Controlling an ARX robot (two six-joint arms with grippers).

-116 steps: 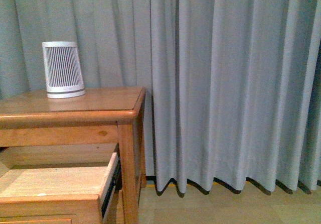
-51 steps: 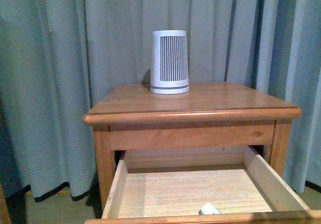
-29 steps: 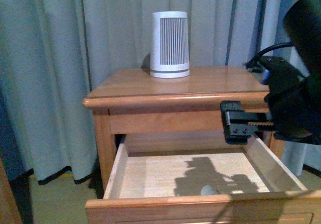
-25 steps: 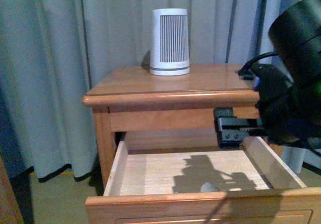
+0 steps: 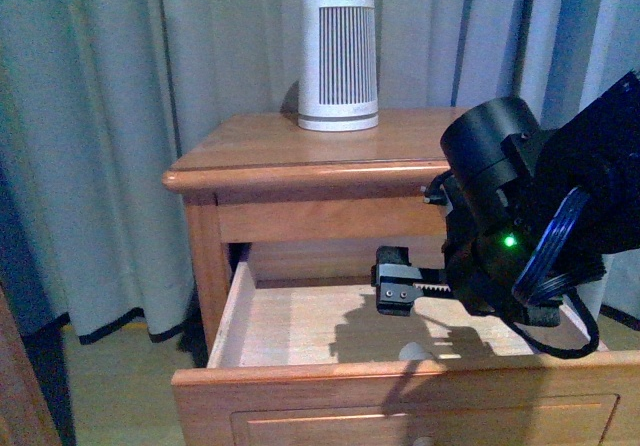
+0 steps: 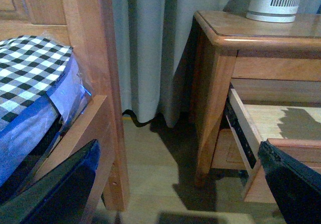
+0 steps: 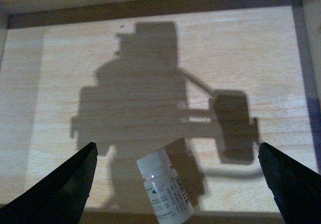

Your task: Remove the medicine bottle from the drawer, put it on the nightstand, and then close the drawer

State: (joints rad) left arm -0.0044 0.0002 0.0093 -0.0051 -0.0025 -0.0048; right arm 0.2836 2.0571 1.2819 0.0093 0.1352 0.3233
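1. Hanging spread wide with nothing between them, the black fingers (image 7: 75,184) of the right gripper (image 7: 176,151) flank the small white cylindrical medicine bottle (image 7: 163,189) without touching it.
2. The bottle rests on the pale wooden bottom of the open upper orange-brown wooden drawer (image 5: 400,406), close to its front wall and in the arm's shadow.
3. The left gripper (image 6: 178,151) is also wide open and empty. It sits low above the room's floor, between the orange-brown wooden nightstand (image 6: 235,33) and a bed (image 6: 30,68) with a black-and-white checked cover.
4. A white-grey slatted device (image 5: 339,61) stands on the nightstand's top, in front of a grey-green curtain (image 5: 100,116).
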